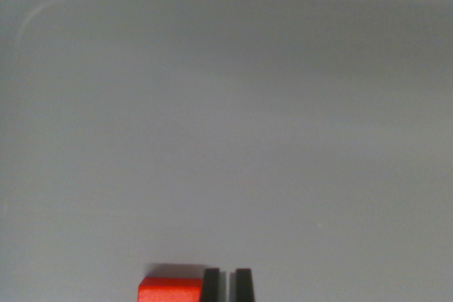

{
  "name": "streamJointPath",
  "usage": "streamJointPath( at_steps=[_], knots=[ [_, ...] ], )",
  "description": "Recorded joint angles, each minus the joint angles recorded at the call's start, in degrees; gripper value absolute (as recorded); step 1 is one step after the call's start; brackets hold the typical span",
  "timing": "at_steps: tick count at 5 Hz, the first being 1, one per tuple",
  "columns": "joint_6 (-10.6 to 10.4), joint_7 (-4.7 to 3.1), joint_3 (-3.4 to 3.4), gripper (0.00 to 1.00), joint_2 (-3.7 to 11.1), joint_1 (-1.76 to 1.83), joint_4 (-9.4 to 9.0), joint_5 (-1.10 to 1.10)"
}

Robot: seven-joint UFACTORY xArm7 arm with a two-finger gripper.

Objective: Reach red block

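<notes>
The hand (pixel 226 284) enters at the bottom edge of the wrist view. Its two dark fingertips (pixel 210 285) stand close together, with only a narrow slit between them, and nothing is held between them. The red block (pixel 167 291) lies on the grey table (pixel 226 118) at the bottom edge, directly on the wrist view's left of the fingertips. Its right end meets the left fingertip only in the view; the block is well below it.

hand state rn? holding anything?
Hand: fingers nearly together, narrow gap, nothing between them. Red block sits well below it, on the wrist view's left, not held.
</notes>
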Motion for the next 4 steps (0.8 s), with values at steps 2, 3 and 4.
streamJointPath(
  at_steps=[2,3,4],
  knots=[
    [-2.71,0.37,0.25,0.00,0.55,0.30,-2.34,0.07],
    [-5.39,0.73,0.50,0.00,1.10,0.60,-4.65,0.13],
    [-5.39,0.73,0.50,0.00,1.10,0.60,-4.65,0.13]
  ],
)
